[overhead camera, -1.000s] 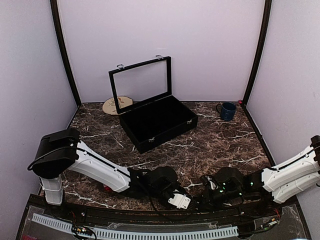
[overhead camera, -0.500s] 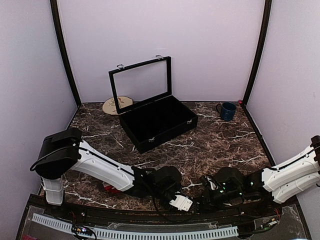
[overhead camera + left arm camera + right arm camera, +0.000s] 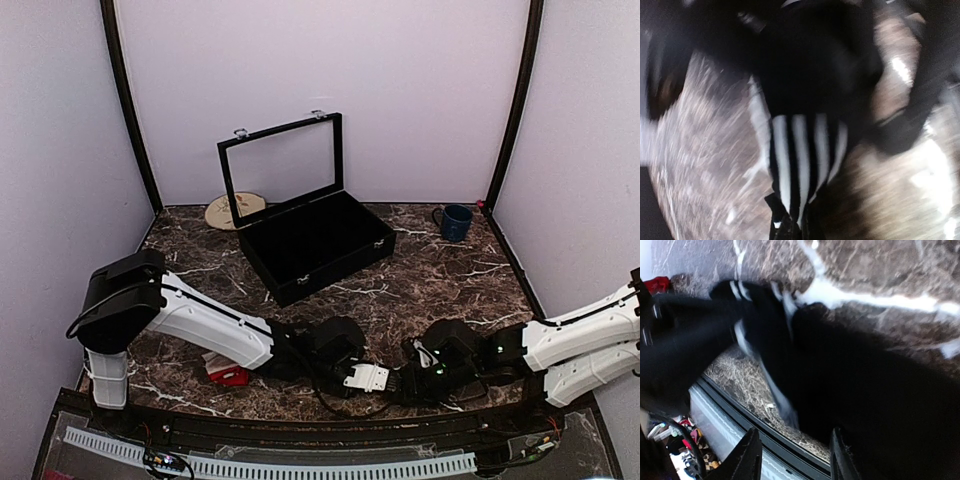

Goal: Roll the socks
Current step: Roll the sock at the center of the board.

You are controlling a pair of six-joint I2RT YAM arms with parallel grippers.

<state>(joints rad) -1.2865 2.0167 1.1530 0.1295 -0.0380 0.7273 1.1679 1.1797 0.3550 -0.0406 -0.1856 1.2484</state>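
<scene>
Black striped sock (image 3: 800,150) lies midway along the marble worktop's (image 3: 420,290) near edge. Left gripper (image 3: 790,227) looks clamped on it, right gripper (image 3: 792,455) spread beside. Hold taut, roll tight! Red sock (image 3: 228,372) lies near-left.

The bench (image 3: 450,290) is finished as dark brown marble with white veins and a slight gloss. The case (image 3: 340,268) is seen in matt black, its lid (image 3: 280,165) fitted with a clear pane and small metal clasps. The mug (image 3: 455,222) is glazed blue and shiny. Soft red cloth is shown by the socks (image 3: 228,375). The arm shells (image 3: 215,335) are moulded in smooth white plastic.
</scene>
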